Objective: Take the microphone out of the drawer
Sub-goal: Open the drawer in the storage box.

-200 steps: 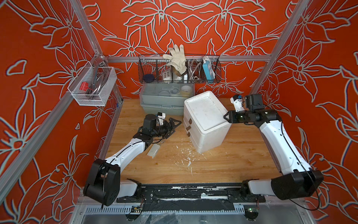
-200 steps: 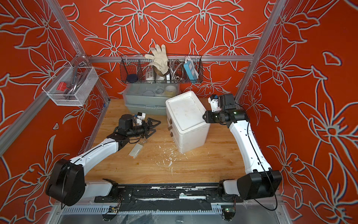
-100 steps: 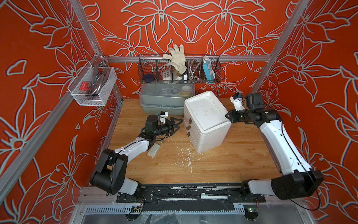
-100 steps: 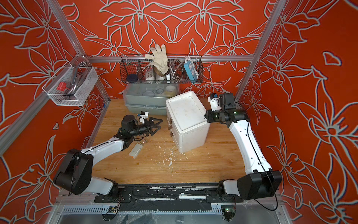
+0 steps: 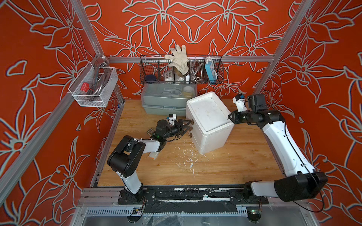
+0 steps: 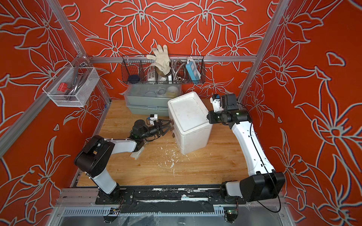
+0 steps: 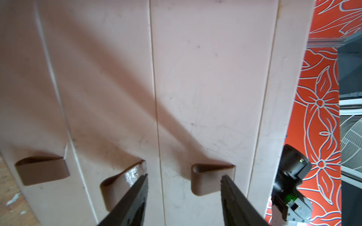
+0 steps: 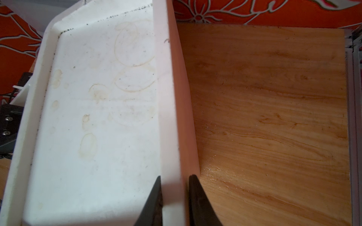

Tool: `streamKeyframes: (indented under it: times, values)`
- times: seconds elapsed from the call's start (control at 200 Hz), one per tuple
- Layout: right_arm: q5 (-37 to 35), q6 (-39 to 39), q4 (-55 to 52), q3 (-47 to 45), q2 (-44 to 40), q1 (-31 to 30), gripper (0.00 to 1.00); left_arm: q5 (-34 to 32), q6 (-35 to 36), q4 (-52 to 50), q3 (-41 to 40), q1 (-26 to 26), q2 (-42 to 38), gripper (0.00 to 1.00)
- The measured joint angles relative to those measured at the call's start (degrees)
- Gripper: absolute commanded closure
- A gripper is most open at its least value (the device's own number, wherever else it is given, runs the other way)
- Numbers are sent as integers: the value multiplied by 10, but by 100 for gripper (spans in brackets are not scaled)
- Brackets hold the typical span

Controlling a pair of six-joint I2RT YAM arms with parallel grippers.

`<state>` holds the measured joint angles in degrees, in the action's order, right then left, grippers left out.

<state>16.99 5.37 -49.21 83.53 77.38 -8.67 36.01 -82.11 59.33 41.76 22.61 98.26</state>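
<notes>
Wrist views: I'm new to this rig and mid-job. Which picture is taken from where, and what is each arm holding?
The two wide pictures come from two cameras overhead. Each close-up comes from a camera on an arm's wrist. The left arm and right arm stand at the front edge of the table. On it sits a white drawer unit with three brown handles. Its drawers look shut, and the microphone is not in view. A grey box stands behind the unit, and white scraps lie in front of it. In the right wrist view the right gripper pinches the unit's top rim. In the left wrist view the left gripper is open, with its tips by the middle handle and top handle, gripping neither.
</notes>
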Motion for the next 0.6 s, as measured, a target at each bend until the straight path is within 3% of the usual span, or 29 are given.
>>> streamKeyframes:
  times: [0.596]
  values:
    - [0,0,0,0,0,-1,96,-25,-62,122,-21,23,52,48]
